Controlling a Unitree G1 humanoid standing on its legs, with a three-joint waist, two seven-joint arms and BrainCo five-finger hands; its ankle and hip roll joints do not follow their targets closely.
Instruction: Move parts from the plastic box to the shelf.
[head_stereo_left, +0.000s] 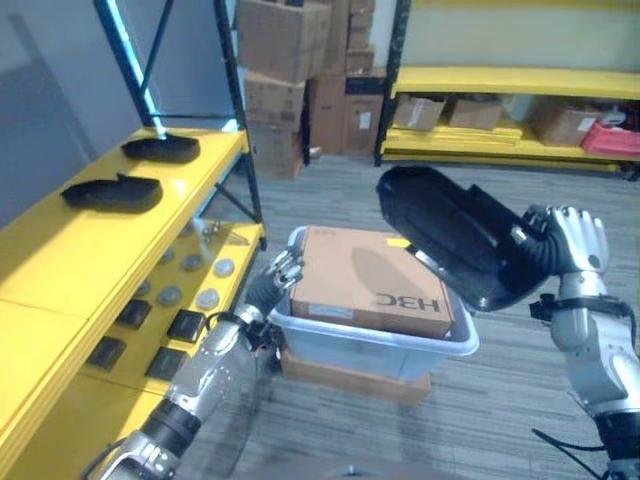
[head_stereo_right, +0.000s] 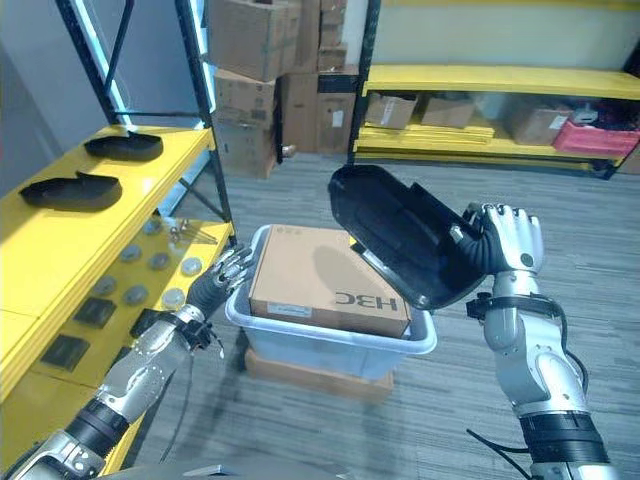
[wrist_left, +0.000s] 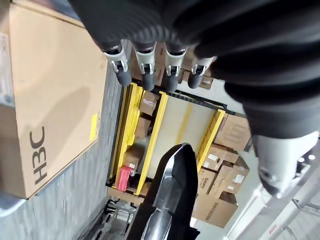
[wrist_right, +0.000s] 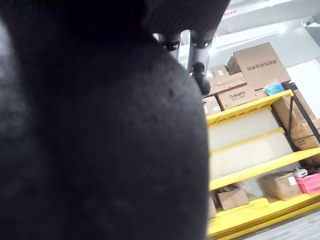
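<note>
Left eye view: right hand (head_stereo_left: 575, 245) grips black part (head_stereo_left: 455, 235) above plastic box (head_stereo_left: 375, 345).

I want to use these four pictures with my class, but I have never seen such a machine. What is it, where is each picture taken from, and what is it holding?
It is a two-armed humanoid robot. Two pictures come from cameras in its head looking down; two from cameras on its wrists. Its right hand grips a large black moulded plastic part, lifted above a clear plastic box that holds a brown cardboard carton. Its left hand, fingers relaxed, rests at the box's rim. Two similar black parts already lie on the yellow shelf on its left.
</note>
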